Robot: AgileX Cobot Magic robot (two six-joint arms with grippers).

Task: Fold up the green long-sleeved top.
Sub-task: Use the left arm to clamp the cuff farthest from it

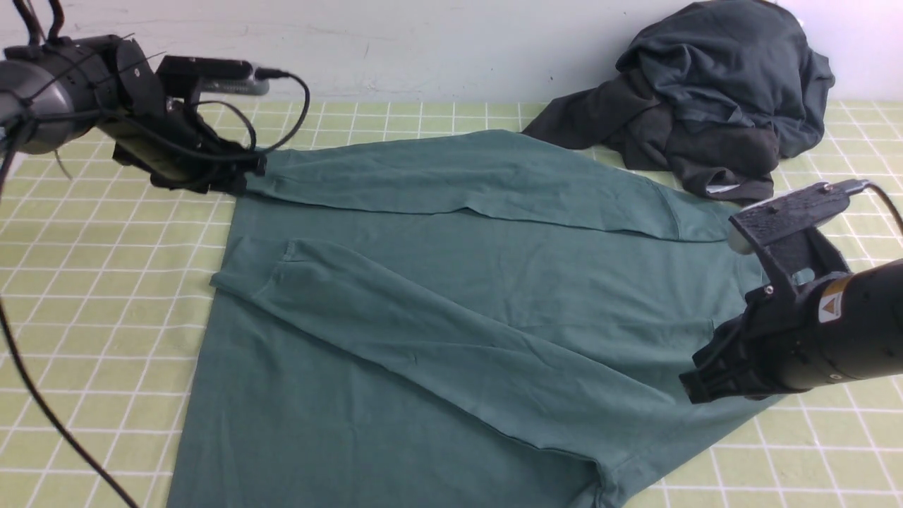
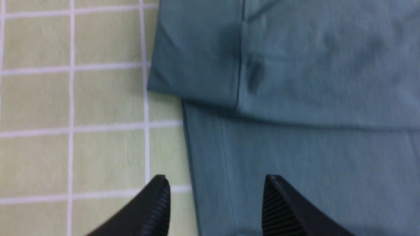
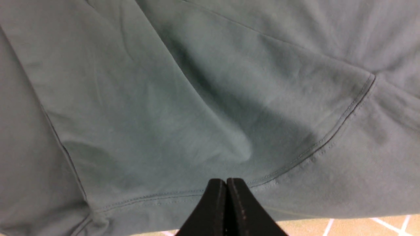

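The green long-sleeved top (image 1: 451, 296) lies flat on the table, with both sleeves folded across its body. My left gripper (image 1: 243, 176) is at the top's far left corner, by the cuff end of the far sleeve. In the left wrist view it (image 2: 215, 180) is open, and the edge of the green cloth (image 2: 311, 157) runs between its two fingers. My right gripper (image 1: 695, 388) is well above the top's right edge. In the right wrist view it (image 3: 226, 181) is shut above a curved seam of the cloth (image 3: 164, 98), with no cloth seen between its jaws.
A dark charcoal-grey heap of clothing (image 1: 712, 106) lies at the back right, touching the green top's far right corner. The table is covered by a yellow-green mat with a white grid (image 1: 92, 282). A pale wall stands behind.
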